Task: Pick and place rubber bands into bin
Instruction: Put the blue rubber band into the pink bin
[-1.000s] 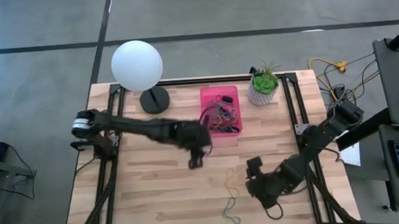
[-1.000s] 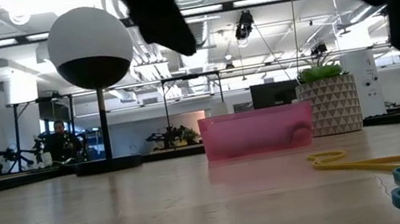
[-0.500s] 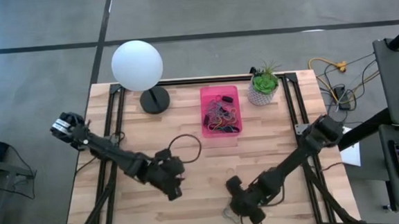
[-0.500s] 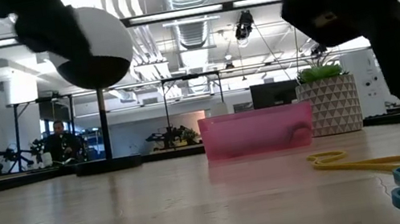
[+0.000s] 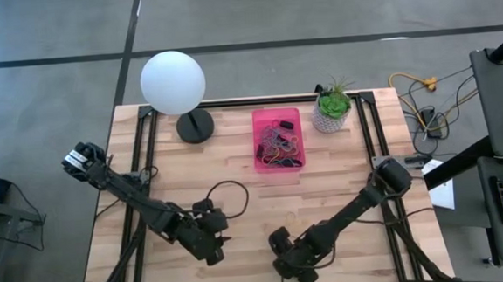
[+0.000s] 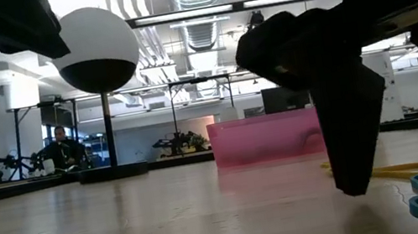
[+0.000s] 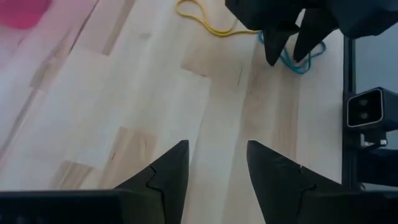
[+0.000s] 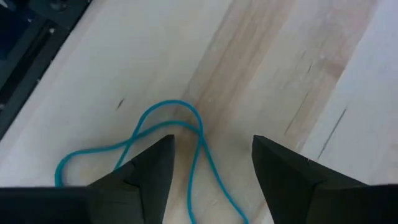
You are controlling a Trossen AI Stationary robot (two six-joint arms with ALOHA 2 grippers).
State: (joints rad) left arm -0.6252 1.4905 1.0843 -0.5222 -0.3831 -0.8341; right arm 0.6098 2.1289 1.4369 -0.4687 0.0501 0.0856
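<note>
Hiding part of the teal rubber band (image 8: pixel 163 134), right gripper (image 8: pixel 211 163) hovers open.

The bin (image 5: pixel 278 139) is sitting at the middle of the table's (image 5: pixel 342 188) far side, with a heap of rubber bands (image 5: pixel 279 145) lying in it. The lamp (image 5: pixel 175 86) is standing to its left, the plant pot (image 5: pixel 332 110) just to its right. At the near edge the right gripper (image 5: pixel 287 266) is hanging over two loose bands (image 7: pixel 292 53) on the wood, and the left gripper (image 5: pixel 211 245) is hovering just left of it.
</note>
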